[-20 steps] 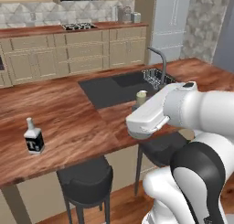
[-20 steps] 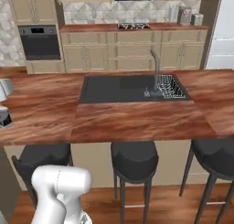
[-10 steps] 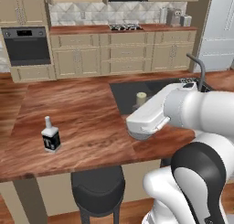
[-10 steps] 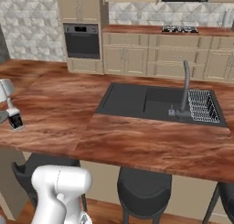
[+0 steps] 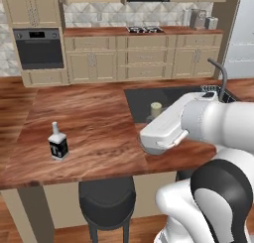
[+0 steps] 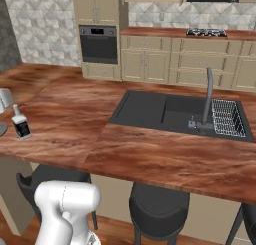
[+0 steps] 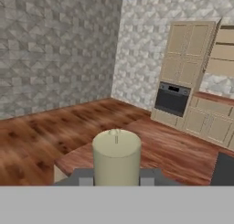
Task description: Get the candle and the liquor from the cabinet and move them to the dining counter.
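— Since a second ago, did the bottle (image 5: 58, 142) shift?
— No, only the view swung; it stands upright on the dining counter (image 5: 99, 123), left of the sink (image 6: 175, 111).
— And the candle (image 7: 116, 155)?
— Clamped in the gripper (image 7: 116, 178), jaws narrow around it, above the counter beside the sink.
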{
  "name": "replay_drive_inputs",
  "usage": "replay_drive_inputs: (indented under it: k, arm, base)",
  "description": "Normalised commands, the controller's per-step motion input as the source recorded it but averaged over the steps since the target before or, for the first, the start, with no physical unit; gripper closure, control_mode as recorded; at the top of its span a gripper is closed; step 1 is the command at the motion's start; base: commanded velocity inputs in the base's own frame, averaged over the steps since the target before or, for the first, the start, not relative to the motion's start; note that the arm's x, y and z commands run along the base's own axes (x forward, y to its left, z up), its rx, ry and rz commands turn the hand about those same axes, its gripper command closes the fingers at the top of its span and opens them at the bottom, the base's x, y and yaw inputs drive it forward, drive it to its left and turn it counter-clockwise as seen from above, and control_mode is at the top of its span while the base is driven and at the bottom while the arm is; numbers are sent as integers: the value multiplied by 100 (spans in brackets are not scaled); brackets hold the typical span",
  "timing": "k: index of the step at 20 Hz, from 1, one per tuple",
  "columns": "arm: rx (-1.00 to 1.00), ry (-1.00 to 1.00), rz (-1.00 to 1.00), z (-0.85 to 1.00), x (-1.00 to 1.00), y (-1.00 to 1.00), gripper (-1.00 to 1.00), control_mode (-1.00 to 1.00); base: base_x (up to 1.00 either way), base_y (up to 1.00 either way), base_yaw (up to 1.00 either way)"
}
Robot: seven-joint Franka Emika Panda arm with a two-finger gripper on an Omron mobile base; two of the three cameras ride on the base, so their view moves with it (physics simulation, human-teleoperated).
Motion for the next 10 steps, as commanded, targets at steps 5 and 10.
replay_drive_inputs:
  k: [5, 10]
  arm:
    - [0, 0, 2, -4, 7, 0, 100, -100]
    - [6, 3, 23, -32, 76, -41, 100, -100]
  base:
    - [12, -1, 2]
    - [0, 0, 0]
